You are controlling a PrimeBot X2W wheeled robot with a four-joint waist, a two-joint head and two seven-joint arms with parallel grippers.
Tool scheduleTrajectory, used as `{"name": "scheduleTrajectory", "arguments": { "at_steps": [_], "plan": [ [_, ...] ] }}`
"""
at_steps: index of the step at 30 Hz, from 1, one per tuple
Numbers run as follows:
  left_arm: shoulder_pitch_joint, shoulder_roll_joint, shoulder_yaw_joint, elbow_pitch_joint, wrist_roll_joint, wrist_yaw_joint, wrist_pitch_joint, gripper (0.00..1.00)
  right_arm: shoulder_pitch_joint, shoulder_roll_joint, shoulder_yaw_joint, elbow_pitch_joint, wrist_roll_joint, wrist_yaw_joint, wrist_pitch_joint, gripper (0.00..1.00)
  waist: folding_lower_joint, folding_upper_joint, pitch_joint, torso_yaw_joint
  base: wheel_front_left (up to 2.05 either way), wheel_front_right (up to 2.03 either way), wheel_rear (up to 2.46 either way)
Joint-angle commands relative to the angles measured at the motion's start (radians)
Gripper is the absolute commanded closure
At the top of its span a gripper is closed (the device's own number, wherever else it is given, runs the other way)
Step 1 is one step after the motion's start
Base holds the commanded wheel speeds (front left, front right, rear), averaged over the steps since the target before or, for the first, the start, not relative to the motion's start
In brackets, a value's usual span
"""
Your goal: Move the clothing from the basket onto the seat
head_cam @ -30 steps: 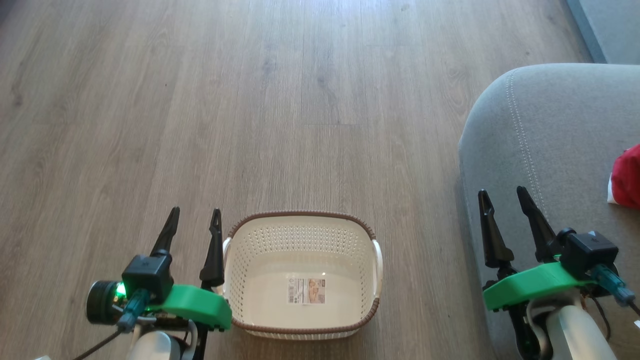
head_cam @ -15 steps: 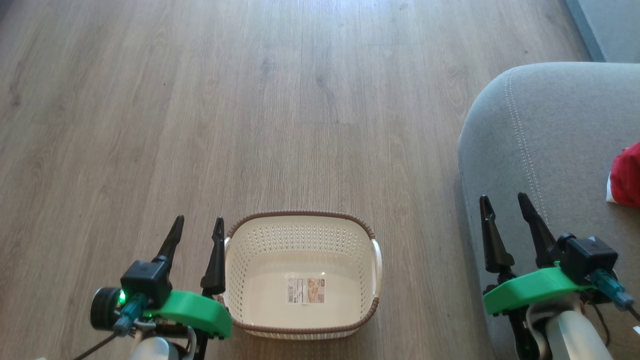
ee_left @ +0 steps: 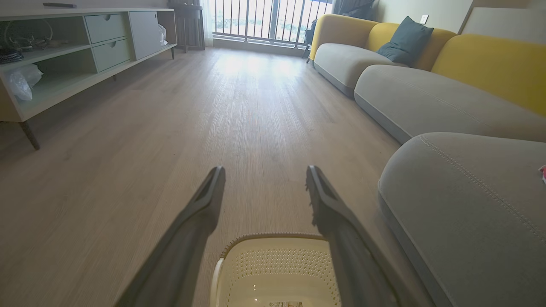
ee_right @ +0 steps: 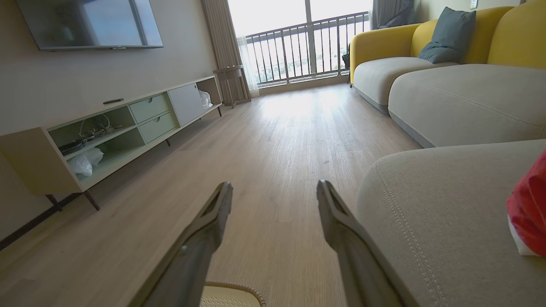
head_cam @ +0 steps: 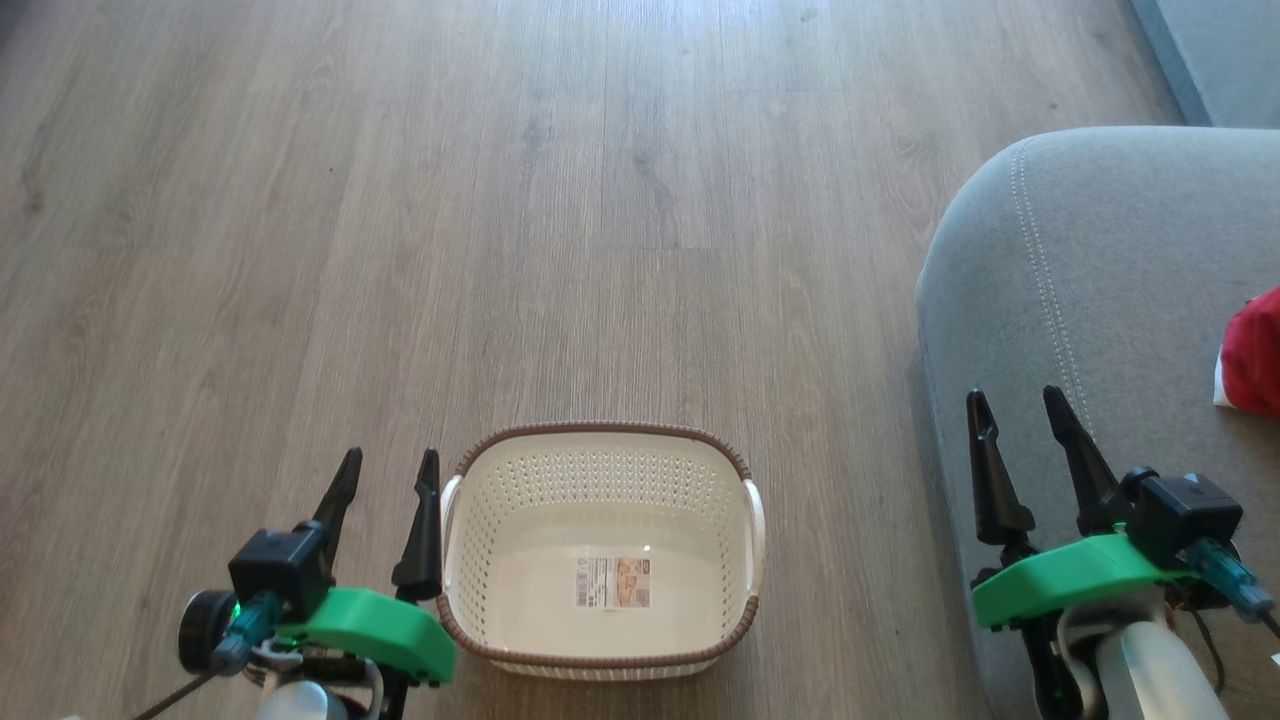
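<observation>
The cream basket [head_cam: 600, 470] with its brown rim stands on the wood floor, holding just a paper label [head_cam: 612, 582]. Its far wall [ee_left: 277, 260] also appears low in the left wrist view, and a bit of rim [ee_right: 232, 286] in the right wrist view. Red clothing [head_cam: 1255, 355] with white trim lies on the grey seat [head_cam: 1100, 260] at the right edge, and again as red clothing [ee_right: 529, 209] on the seat [ee_right: 431, 221]. My left gripper [head_cam: 390, 470] is open beside the basket's left handle. Over the seat's front edge my right gripper [head_cam: 1015, 405] is open and empty.
More grey sofa cushions [ee_left: 426, 100] with yellow backs and a dark pillow [ee_left: 403, 40] run along the right. A low media cabinet [ee_right: 106, 136] stands at the left under a wall screen [ee_right: 89, 23]. Wood floor [head_cam: 500, 200] stretches ahead towards balcony railings [ee_right: 307, 51].
My left gripper has drawn back towards me, lower in the head view. My right gripper has moved back slightly. Basket and clothing stay put.
</observation>
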Motion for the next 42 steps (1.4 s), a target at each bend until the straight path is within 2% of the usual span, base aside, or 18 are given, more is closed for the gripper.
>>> {"name": "scheduleTrajectory", "arguments": {
  "at_steps": [1,19,20,24,42],
  "plan": [
    [-0.029,0.001,0.034,-0.028,-0.006,-0.004,-0.005,0.0,-0.024,0.004,0.02,-0.029,0.005,0.007,-0.006,0.0,0.0,0.0,-0.001,0.0,0.0,0.0,0.0],
    [-0.032,0.001,0.034,-0.018,-0.028,-0.006,-0.005,0.0,-0.027,0.003,0.022,-0.026,0.005,0.007,-0.006,0.0,0.0,0.0,0.0,-0.001,0.0,0.0,0.0],
    [0.0,0.0,0.002,0.012,-0.027,-0.008,0.0,1.0,0.0,0.001,-0.002,0.001,0.002,0.0,0.0,1.0,0.0,0.0,0.0,-0.001,0.0,0.0,0.0],
    [0.024,0.0,0.002,0.081,-0.038,-0.009,0.003,1.0,0.021,0.001,0.001,0.068,0.011,-0.001,0.004,1.0,0.0,0.0,0.0,-0.001,0.0,0.0,0.0],
    [0.009,0.0,0.036,0.077,-0.223,-0.028,0.054,1.0,0.01,0.002,-0.014,0.065,0.196,0.0,0.052,1.0,0.0,0.0,-0.001,-0.009,0.0,0.0,0.0]
  ]
}}
